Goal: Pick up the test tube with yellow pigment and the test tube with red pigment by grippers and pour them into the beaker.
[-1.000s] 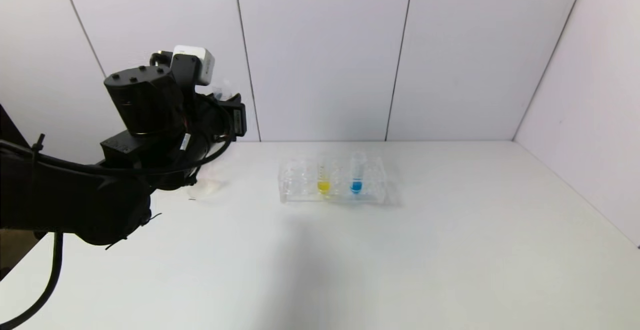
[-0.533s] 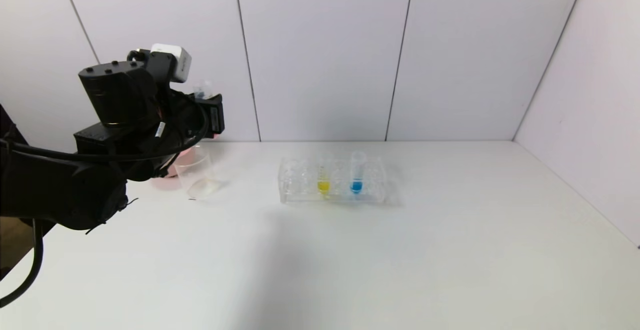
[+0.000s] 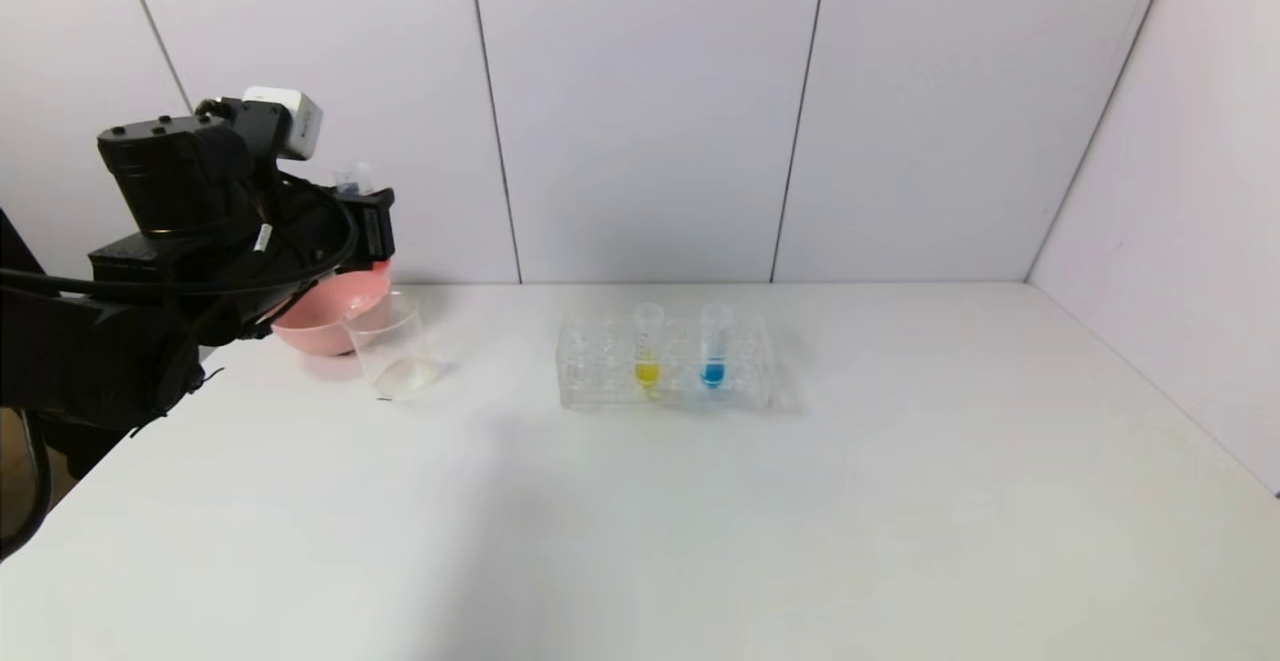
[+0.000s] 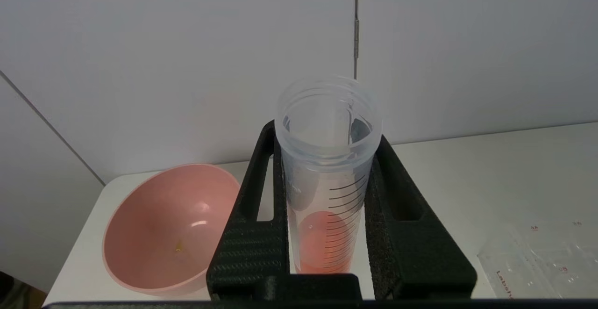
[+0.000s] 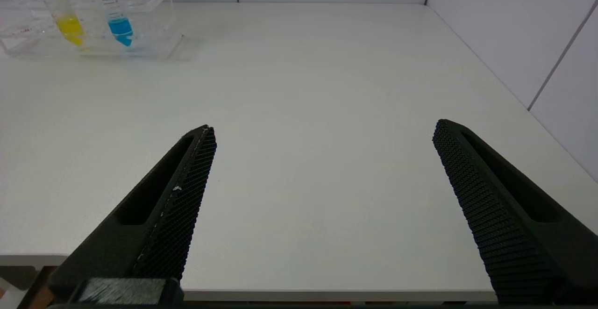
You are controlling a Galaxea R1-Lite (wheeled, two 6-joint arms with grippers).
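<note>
clear plastic everywhere on this white table [image 3: 700, 501]. left gripper [image 4: 327, 150] is up in the air at the far left, above the pink bowl [image 3: 325, 316], and its fingers [image 4: 254, 215] are clamped tight on the test tube with red pigment [image 4: 327, 192]. tube sits upright between them, open mouth up, with a bit of red-orange liquid low down, partly hidden behind the gripper body. the beaker [image 3: 392, 346] stands on the table just beside the pink bowl, toward the middle. the test tube with yellow pigment [image 3: 647, 346] stands in the clear tube rack [image 3: 760, 366] near the table's centre, well apart from the beaker, with a blue-tipped tube [image 3: 713, 344] standing next to it. right gripper [image 5: 322, 133] hangs low over the near edge of the table with its fingers spread wide apart, holding nothing, rack far off from it.
</note>
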